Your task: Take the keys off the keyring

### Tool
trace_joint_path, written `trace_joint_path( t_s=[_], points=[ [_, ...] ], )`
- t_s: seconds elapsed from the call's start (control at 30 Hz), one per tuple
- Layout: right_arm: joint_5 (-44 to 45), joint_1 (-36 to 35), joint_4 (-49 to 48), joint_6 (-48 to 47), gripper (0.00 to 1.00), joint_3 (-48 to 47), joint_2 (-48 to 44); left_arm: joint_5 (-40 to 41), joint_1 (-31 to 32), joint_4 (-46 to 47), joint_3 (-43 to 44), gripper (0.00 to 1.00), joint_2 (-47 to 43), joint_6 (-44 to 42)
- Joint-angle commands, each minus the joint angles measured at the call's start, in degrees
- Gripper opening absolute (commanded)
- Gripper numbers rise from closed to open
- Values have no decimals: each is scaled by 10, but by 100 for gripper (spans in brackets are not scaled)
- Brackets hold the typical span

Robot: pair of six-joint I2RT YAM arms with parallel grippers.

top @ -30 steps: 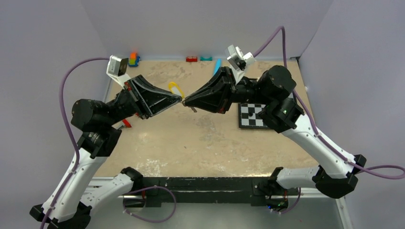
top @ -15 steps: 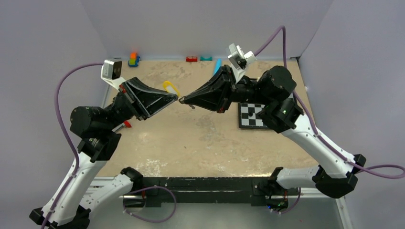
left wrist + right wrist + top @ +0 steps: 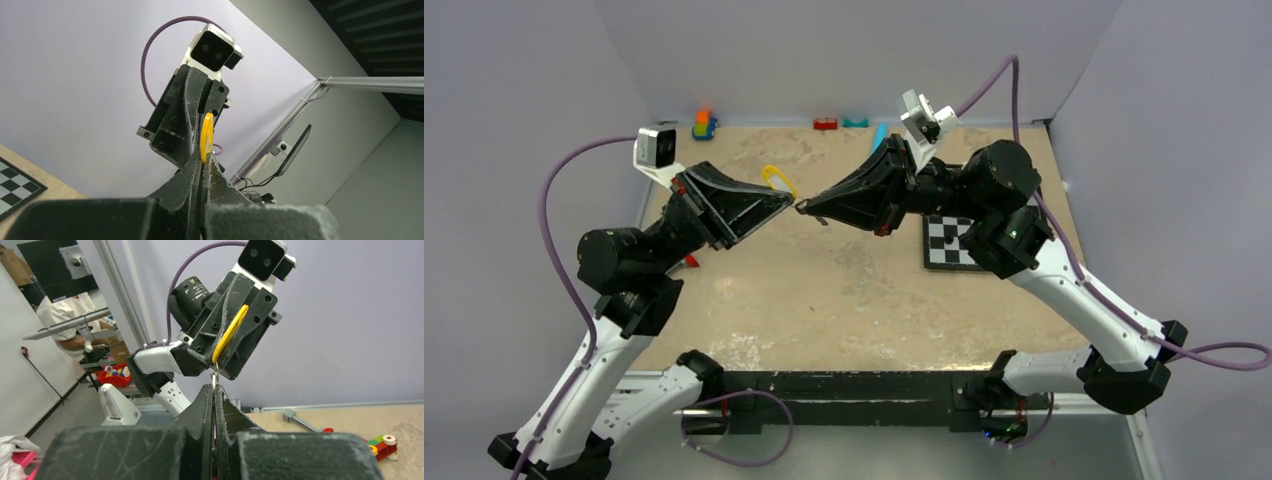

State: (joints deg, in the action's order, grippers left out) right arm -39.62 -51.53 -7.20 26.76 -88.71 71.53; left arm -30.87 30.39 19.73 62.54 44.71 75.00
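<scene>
The left fingers (image 3: 192, 172) are pressed together on the yellow key (image 3: 206, 140) tag, pinching it edge-on so that much of the plastic stands out past the tips. The right fingers (image 3: 204, 405) are closed too, nipping the metal key next to the tag's thin ring. The two pairs meet tip to tip in the air above the middle of the tan surface (image 3: 844, 290), with key and ring lifted off it between them. A checkerboard card (image 3: 944, 250) lies under the right arm, and toy blocks (image 3: 704, 125) sit at the far edge.
</scene>
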Motion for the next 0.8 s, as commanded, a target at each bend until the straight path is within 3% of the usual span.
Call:
trace_joint_path(
  t_s=[0.0, 0.77],
  points=[
    [-8, -9, -36, 12, 0, 7, -4, 43, -1, 66, -11, 0, 2, 26],
    [5, -18, -147, 58, 0, 59, 2, 165, 43, 216, -84, 0, -6, 69]
  ],
)
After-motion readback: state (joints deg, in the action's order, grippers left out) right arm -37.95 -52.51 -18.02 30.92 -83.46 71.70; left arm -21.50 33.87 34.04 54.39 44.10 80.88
